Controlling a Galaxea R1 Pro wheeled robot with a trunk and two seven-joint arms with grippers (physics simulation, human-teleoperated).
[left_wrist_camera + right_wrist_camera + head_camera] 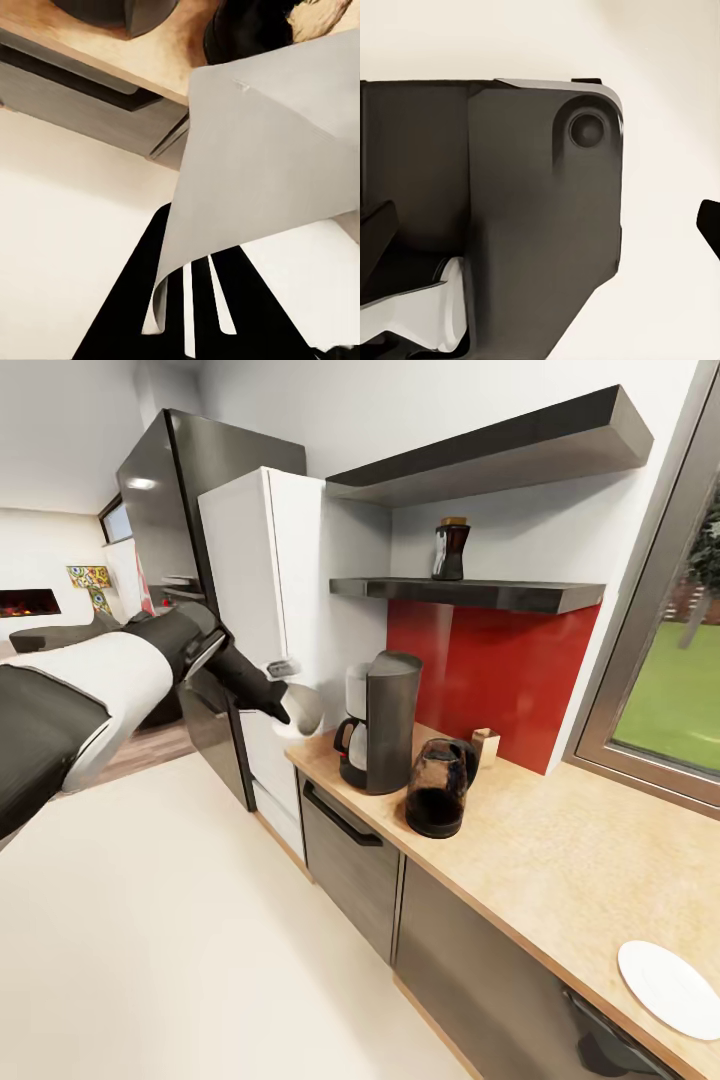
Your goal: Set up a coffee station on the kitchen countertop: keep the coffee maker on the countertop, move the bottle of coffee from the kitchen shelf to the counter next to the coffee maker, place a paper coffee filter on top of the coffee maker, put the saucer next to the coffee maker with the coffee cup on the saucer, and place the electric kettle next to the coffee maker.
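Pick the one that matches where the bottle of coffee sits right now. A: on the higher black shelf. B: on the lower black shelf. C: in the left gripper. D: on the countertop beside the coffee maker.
B: the bottle of coffee stands on the kitchen shelf, the lower black slab, above the coffee maker; the left gripper holds the paper coffee filter instead.

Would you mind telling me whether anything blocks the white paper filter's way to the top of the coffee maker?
Nothing visible does. The left gripper holds the white paper filter just beside the tall dark grey coffee maker, whose top is bare.
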